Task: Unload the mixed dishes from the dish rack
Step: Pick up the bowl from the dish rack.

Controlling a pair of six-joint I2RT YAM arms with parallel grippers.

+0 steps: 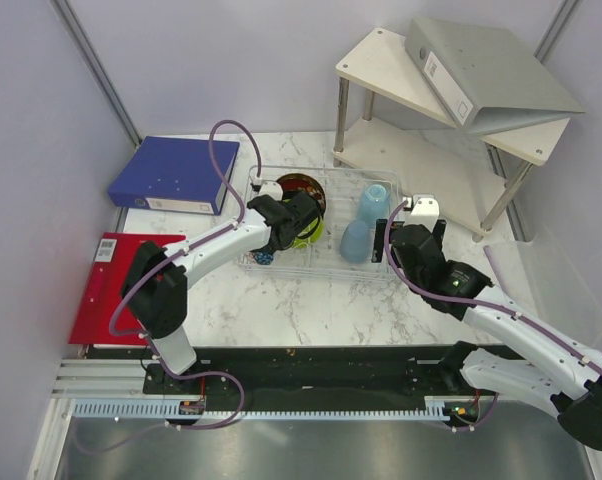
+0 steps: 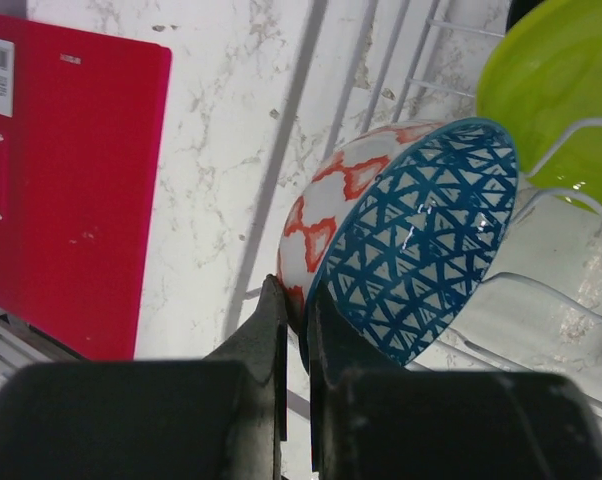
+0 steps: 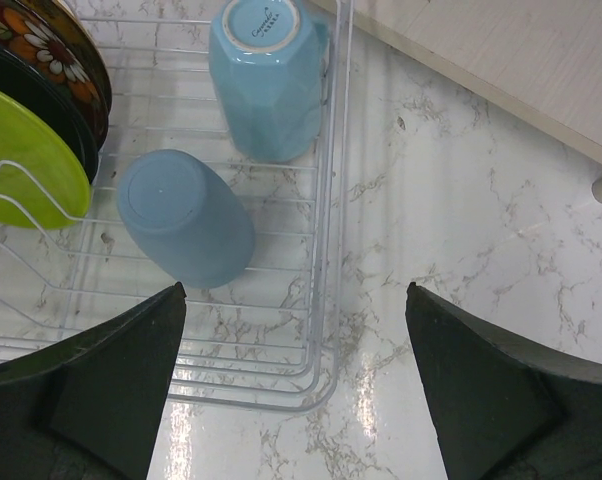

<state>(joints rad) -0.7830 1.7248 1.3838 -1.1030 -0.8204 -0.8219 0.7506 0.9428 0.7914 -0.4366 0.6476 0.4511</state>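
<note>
The clear dish rack [image 1: 326, 262] stands mid-table. My left gripper [image 2: 299, 310] is shut on the rim of the blue patterned bowl [image 2: 411, 250], which is tilted on edge at the rack's left end; it also shows in the top view [image 1: 264, 258]. The lime-green plate [image 2: 561, 90], the black plate [image 3: 41, 95] and the yellow-brown patterned plate [image 3: 66, 45] stand upright in the rack. Two light blue cups [image 3: 266, 80] [image 3: 181, 215] sit upside down at the right end. My right gripper [image 3: 293, 300] is open and empty above the rack's near right corner. The cream mug and red bowl are out of view.
A red folder [image 1: 106, 285] lies left of the rack, and a blue binder [image 1: 176, 172] lies behind it. A white two-tier shelf [image 1: 431, 100] with a grey binder [image 1: 481, 70] on top stands at the back right. Walls close in both sides.
</note>
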